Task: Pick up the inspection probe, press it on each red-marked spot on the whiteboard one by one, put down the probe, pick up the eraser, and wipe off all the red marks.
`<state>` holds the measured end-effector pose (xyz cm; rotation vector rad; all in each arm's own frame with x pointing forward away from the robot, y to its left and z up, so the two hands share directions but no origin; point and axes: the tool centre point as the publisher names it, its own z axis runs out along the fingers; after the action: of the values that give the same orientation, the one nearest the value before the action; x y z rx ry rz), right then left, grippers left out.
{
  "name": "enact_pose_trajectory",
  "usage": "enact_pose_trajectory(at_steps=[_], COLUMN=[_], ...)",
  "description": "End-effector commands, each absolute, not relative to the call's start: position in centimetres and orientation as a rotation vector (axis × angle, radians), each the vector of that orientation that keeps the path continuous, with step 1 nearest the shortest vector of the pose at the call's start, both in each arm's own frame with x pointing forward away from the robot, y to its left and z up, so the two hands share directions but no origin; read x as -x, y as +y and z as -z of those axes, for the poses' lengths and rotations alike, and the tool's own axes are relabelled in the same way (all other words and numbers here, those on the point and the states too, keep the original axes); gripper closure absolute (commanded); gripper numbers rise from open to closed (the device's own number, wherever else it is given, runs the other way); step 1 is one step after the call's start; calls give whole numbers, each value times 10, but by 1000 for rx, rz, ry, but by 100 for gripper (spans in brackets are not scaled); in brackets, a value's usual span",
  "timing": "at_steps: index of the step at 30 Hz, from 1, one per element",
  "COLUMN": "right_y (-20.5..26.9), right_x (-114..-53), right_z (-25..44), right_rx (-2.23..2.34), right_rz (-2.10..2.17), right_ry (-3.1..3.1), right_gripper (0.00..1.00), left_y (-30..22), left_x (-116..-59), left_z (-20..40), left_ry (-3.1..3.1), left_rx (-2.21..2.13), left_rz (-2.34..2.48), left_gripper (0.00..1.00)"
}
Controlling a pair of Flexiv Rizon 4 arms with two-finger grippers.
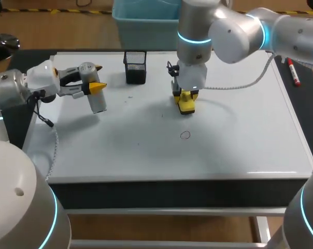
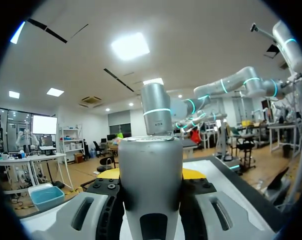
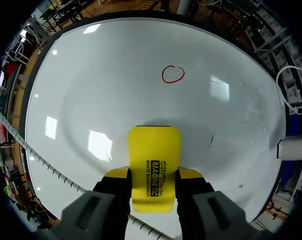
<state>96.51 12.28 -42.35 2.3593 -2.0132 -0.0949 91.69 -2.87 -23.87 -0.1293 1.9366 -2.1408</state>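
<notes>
Pinching the grey inspection probe, left pincer above the whiteboard's left part, black mesh holder at the whiteboard's far edge, right pincer clamped on the yellow eraser at the whiteboard's middle, one red ring mark toward the whiteboard's near edge.

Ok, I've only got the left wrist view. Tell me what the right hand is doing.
Observer: The right hand is shut on the yellow eraser, close to the whiteboard.
Operator: Count the red marks.
Observer: One red circle, ahead of the eraser, apart from it.
Operator: Place my probe.
Observer: The probe, in the left hand, hangs above the whiteboard's left part.
</notes>
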Motion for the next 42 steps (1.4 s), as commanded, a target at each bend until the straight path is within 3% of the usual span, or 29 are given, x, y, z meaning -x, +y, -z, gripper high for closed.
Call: enact_pose_trajectory(at_steps=[1,26,42], right_y=[122,30,-23], right_x=[-972,-1004,-1018], right_z=[431,438,347], right_rx=[-2345,-2135,-2119], right_rz=[100,23,-27], right_ry=[-2007,-2156,-2329], right_gripper=[100,100,100], left_y=[-29,-29,-29], left_x=[-917,-917,-917], left_z=[238,238,238], left_ry=[1936,1936,1936], left_rx=[130,130,130], left_rz=[2140,2140,2140], left_gripper=[100,100,100])
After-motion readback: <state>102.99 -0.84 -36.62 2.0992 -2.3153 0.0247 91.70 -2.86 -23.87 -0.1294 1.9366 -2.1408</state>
